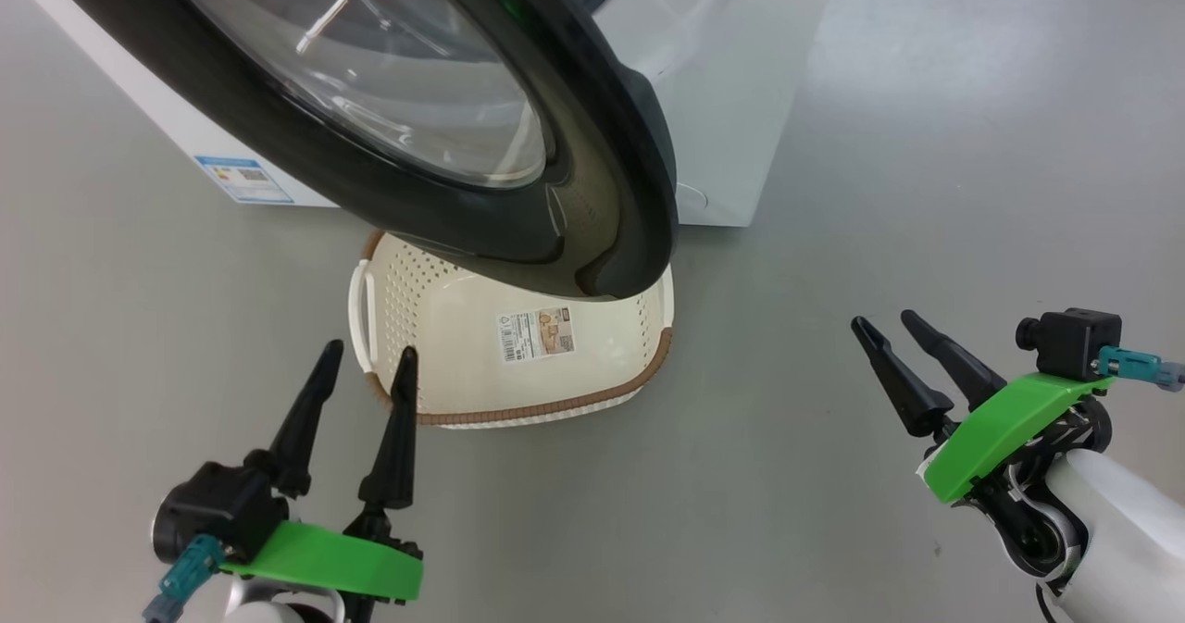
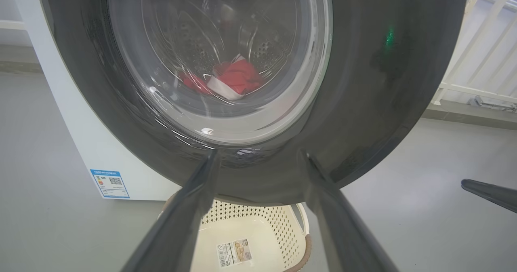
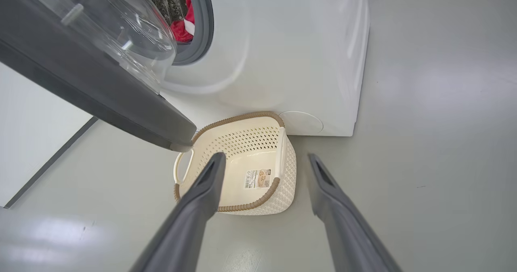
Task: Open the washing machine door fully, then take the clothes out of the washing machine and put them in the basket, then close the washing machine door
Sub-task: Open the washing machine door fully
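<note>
washing machine door: partly open, swung out from the washing machine front, not fully back. Glossy black rim, clear bulging glass bowl. clothes: red with white trim, bunched low inside the washing machine, behind its grey ring. basket: cream, perforated, brown rim, just in front of the washing machine, far end under the door's lower edge, paper label showing on its bottom.

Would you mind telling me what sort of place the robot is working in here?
Likely a laundry set-up in a lab or utility room: a white front-loading washing machine stands on a plain grey floor, with red clothes inside and a cream basket in front.
</note>
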Robot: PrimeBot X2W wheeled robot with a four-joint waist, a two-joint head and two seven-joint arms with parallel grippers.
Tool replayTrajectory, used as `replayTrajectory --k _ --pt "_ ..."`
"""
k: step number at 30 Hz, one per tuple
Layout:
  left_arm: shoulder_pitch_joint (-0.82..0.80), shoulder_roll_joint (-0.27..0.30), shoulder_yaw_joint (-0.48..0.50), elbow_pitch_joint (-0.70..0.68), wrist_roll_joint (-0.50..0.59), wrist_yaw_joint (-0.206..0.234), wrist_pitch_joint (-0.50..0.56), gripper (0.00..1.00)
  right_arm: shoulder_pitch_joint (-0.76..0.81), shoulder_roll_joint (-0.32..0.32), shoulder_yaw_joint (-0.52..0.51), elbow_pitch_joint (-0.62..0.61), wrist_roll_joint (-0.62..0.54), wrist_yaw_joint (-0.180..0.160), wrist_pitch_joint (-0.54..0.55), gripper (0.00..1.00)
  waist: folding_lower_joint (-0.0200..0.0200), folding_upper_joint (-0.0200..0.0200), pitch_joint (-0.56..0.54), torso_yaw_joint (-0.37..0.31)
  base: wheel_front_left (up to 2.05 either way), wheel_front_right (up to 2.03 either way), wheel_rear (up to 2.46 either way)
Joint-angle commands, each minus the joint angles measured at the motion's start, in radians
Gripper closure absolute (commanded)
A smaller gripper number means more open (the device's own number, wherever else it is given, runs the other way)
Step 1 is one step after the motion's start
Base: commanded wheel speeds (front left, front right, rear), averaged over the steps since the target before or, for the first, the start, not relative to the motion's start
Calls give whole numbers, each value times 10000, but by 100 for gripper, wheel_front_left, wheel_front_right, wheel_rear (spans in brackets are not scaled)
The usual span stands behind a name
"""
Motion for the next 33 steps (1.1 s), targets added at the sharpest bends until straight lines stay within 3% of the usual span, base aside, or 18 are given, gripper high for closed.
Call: replayTrajectory --k 1,3,7,21,28,33 --pt "136 141 438 -141 100 -53 -120 0 371 -92 4 -41 -417 77 -221 0 0 0 -37 -58 0 0 0" --pt "171 141 509 -105 128 -53 -120 0 440 -6 -237 36 -879 77 -271 0 0 0 -55 -100 0 0 0" --pt "230 141 625 -49 179 -54 -120 0 814 384 -1741 -276 -2225 77 -282 0 0 0 -82 -174 0 0 0" --pt "245 141 701 2 197 -55 -120 0 3173 2624 -6436 -2726 -7518 77 -286 0 0 0 -121 -102 0 0 0" --pt "265 141 705 -66 253 -16 -120 0 3911 3370 -7714 -4036 -8848 77 -286 0 0 0 -154 -30 0 0 0" --pt "314 141 682 -81 253 -7 -120 0 4285 3626 -8155 -4249 -9318 77 -286 0 0 0 -199 -11 0 0 0"
